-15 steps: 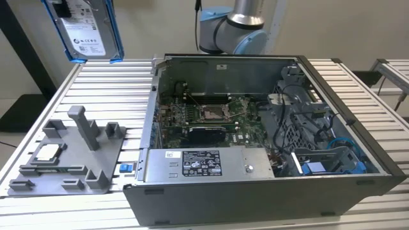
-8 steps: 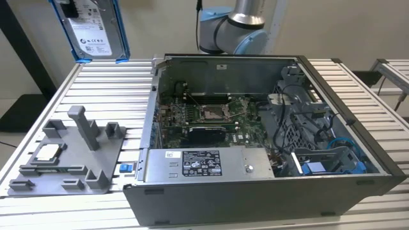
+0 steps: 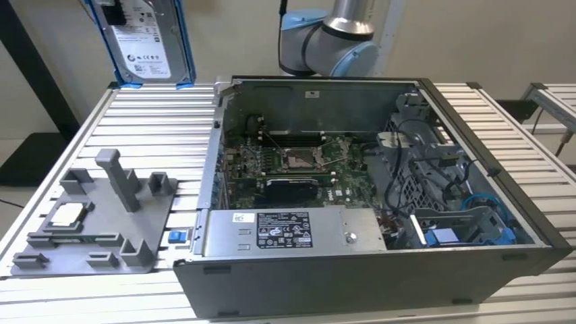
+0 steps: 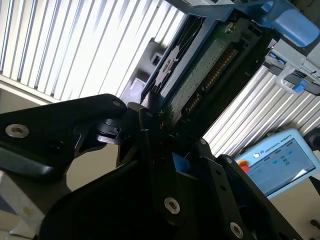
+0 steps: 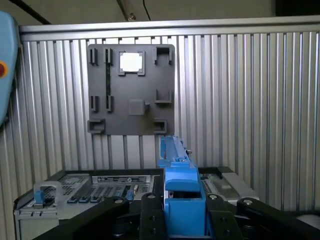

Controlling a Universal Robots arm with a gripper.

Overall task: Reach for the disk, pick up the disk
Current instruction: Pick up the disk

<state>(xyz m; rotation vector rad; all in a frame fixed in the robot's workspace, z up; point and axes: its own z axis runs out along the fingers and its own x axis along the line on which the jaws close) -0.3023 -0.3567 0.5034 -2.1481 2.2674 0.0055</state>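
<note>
Disk: upright in the air above the bench's far edge, near the corner on the exterior view's left; white label faces the camera and the blue frame runs down its sides.
Gripper: clamped on the disk; in the first wrist view the black fingers press the blue frame from both sides.
Disk underside: the green circuit board shows in the second wrist view.
Bench: slatted aluminium.
Computer case: open, mid-bench, well apart from the disk.
Fixture plate: grey, at the near corner on the exterior view's left, carrying a processor chip.
Blue clip: between plate and case.
</note>
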